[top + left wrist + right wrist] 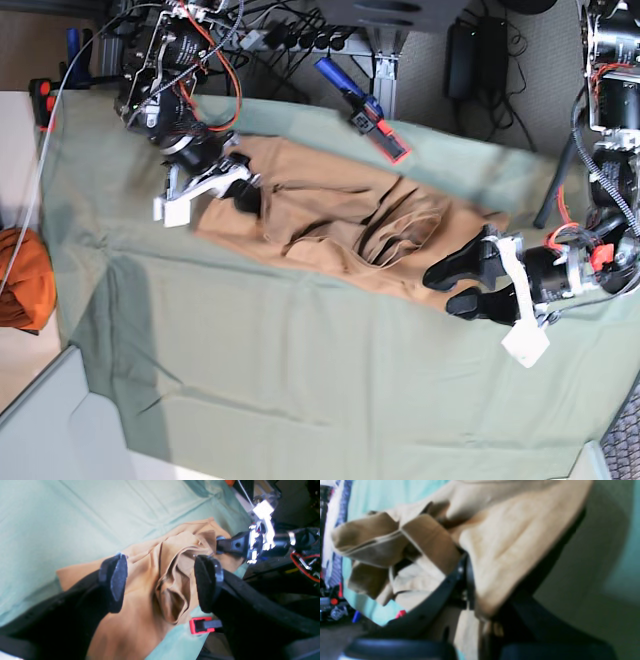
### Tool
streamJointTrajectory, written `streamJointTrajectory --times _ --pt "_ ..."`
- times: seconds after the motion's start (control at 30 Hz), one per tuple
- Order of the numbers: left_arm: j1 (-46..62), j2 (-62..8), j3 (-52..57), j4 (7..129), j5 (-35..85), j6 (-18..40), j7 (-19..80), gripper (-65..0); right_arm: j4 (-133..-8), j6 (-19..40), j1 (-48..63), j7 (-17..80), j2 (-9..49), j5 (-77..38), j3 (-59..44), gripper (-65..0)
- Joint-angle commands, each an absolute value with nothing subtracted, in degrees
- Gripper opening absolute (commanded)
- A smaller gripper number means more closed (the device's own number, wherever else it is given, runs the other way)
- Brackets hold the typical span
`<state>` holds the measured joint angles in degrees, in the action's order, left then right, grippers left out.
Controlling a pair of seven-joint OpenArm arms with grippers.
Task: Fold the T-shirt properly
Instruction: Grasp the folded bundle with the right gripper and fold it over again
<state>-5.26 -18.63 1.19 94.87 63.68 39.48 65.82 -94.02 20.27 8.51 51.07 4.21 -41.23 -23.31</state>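
The tan T-shirt (pixel 320 225) lies crumpled across the pale green cloth (pixel 300 370). My right gripper (pixel 243 192) is shut on the shirt's end at the base view's left. In the right wrist view the cloth (pixel 515 537) drapes over its closed fingers (pixel 463 577). My left gripper (pixel 440 286) is open at the shirt's other end. In the left wrist view it (pixel 161 582) stands open over bunched folds of the shirt (pixel 172 592), one finger on each side, nothing held. The right gripper also shows in that view (pixel 226 545).
A darker orange cloth bundle (pixel 20 280) lies off the table's left edge. A blue and red clamp (pixel 365 112) sits at the far edge, and a red clamp (pixel 200 625) at the cloth's edge. Cables and power strips (pixel 300 35) lie behind the table.
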Motion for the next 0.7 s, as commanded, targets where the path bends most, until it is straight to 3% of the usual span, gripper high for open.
streamJointTrajectory --times 0.0,0.43,0.67 --pt "-6.35 -19.99 1.58 95.94 64.90 40.00 64.82 -20.4 -94.94 26.83 7.64 49.47 6.24 -41.32 -23.77 -65.0" --pt "-6.33 -26.85 1.58 95.94 64.95 40.00 66.06 -20.4 -94.98 26.81 7.62 51.68 24.73 -45.25 -39.16 -65.0" --pt "-5.30 -26.85 1.58 95.94 64.93 40.00 66.08 -20.4 -102.87 26.89 7.64 55.33 23.70 -51.03 -38.06 -65.0"
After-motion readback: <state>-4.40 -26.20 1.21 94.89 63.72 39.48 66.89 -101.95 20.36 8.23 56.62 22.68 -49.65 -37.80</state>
